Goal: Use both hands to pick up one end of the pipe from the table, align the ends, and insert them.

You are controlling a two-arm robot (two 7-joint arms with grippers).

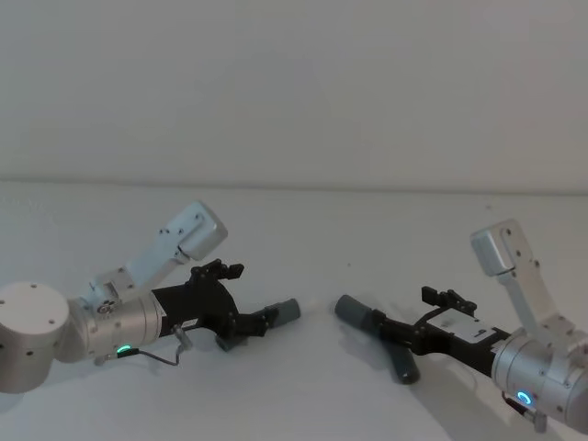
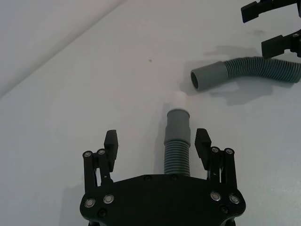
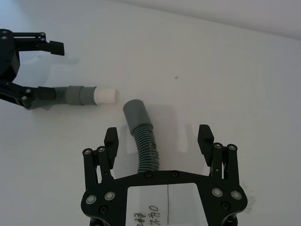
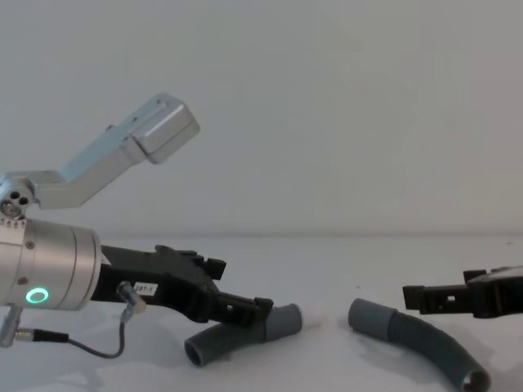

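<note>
Nearest the robot, the left gripper (image 2: 156, 137) is held low over the surface (image 1: 303, 404) with its jaws spread wide. One finger is set on either side of the left hose piece (image 2: 177, 155), and neither is seen to touch it. A green ring light (image 4: 36, 296) is lit on the silver wrist behind it. On the other side, the right gripper (image 3: 158, 133) is likewise spread, and the right hose piece (image 3: 146, 150) is straddled but not pinched. Both corrugated pieces lie on the surface, each running forward from under its own gripper and curving towards the middle. Just beyond the fingertips, the left cuff (image 2: 178, 123) is seen with a whitish tip (image 2: 181, 98) sticking out of it, pointed towards the open mouth of the right cuff (image 3: 134, 112). The two ends are near each other but apart, with bare surface between them, and they are not yet in line. The task is judged to be at its start: both grippers are placed for a grasp, but nothing has been closed on or lifted. The pinching, raising, aligning and inserting are all left to do. Farther out, the surface is plain, white and matte, marked by a small dark speck (image 3: 176, 77) beyond the cuffs. It is met at its far edge by a plain pale wall (image 1: 294, 92).
</note>
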